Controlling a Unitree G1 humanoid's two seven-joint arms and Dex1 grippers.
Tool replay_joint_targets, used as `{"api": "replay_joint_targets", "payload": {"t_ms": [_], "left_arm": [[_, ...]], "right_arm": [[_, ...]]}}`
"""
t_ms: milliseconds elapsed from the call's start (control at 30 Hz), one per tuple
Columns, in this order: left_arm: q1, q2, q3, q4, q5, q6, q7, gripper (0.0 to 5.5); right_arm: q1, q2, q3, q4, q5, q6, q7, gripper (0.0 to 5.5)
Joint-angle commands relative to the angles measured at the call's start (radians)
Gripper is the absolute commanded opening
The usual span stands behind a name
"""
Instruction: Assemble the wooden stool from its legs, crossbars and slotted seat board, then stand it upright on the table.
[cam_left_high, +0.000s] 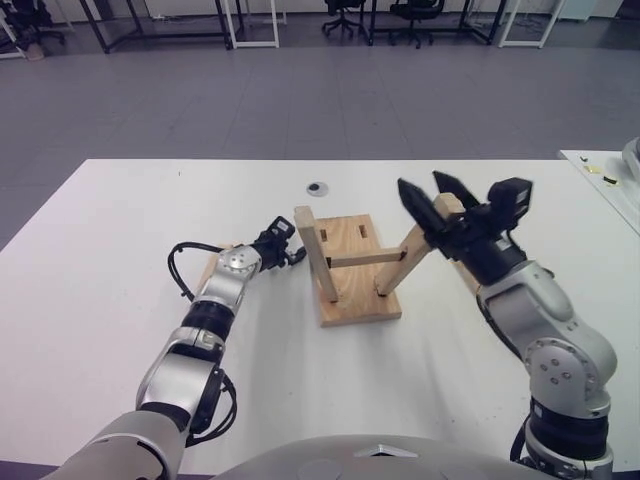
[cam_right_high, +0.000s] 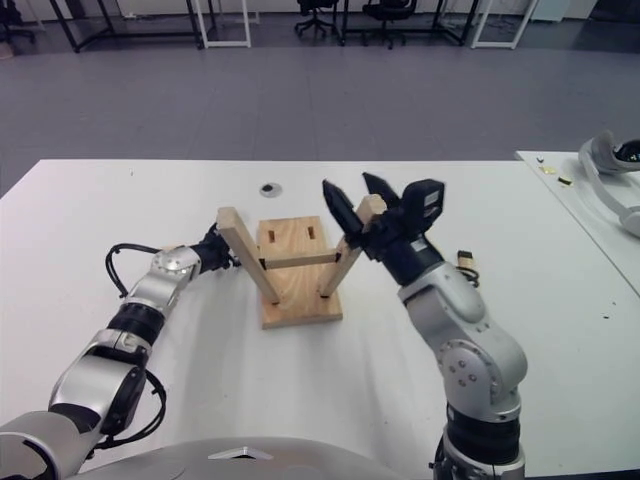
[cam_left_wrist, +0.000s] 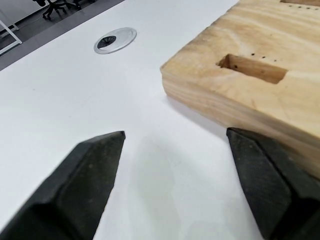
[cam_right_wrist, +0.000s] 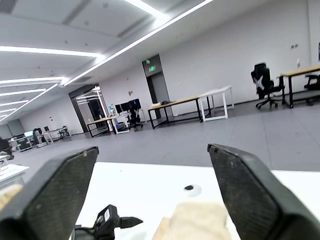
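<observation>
Left gripper (cam_left_wrist: 175, 132) low on table (cam_left_high: 120, 250), fingers spread wide, holding nothing, just beside left edge of seat board (cam_left_high: 358, 300); on the move. Board lies flat, slots up; left leg (cam_left_high: 318, 250) and right leg (cam_left_high: 400, 262) stand in it, joined by crossbar (cam_left_high: 365, 259); stool half built, upside down. Right gripper (cam_left_high: 420, 181) wide open, empty, fingers either side of right leg's top, probably moving away after letting go of it; contact unclear. Wood-coloured bits under both forearms, too hidden to identify.
</observation>
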Motion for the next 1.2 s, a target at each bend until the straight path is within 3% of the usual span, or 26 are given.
{"api": "replay_joint_targets", "payload": {"t_ms": [33,133,300,467,633,867,1000,1100,1200], "left_arm": [[0.049,0.079,0.031,-0.187,0.013,0.013,0.024,3.75],[0.082,0.142,0.149,-0.552,-0.027,0.128,0.079,3.75],[-0.105,0.061,0.298,-1.140,-0.389,0.562,0.155,3.75],[0.076,-0.103,0.202,-1.466,-0.545,0.893,0.327,3.75],[0.224,-0.084,0.062,-1.395,-0.471,0.906,0.368,3.75],[0.001,-0.028,0.212,-1.380,-0.505,0.785,0.330,3.75],[-0.053,0.016,0.351,-1.396,-0.599,0.778,0.312,3.75],[0.049,0.060,0.422,-1.341,-0.614,0.781,0.293,3.75],[0.243,0.267,0.472,-1.226,-0.532,0.767,0.184,3.75]], "right_arm": [[-0.068,-0.064,-0.067,-0.061,0.062,0.006,-0.012,4.08],[-0.167,-0.113,-0.098,-0.082,0.165,0.026,-0.052,4.08],[-0.500,-0.245,-0.112,0.099,0.191,0.102,-0.146,4.08],[-0.256,-0.247,0.018,0.143,0.127,0.239,-0.149,4.08],[-0.148,-0.183,0.082,0.198,0.050,0.253,-0.177,4.08],[-0.354,-0.096,-0.047,0.142,0.150,0.099,-0.159,4.08],[-0.380,-0.203,-0.126,0.260,0.055,0.081,-0.131,4.08],[-0.261,-0.370,0.028,0.339,-0.135,0.115,0.018,4.08],[-0.122,-0.456,0.154,0.165,-0.188,0.070,0.220,4.08]]}}
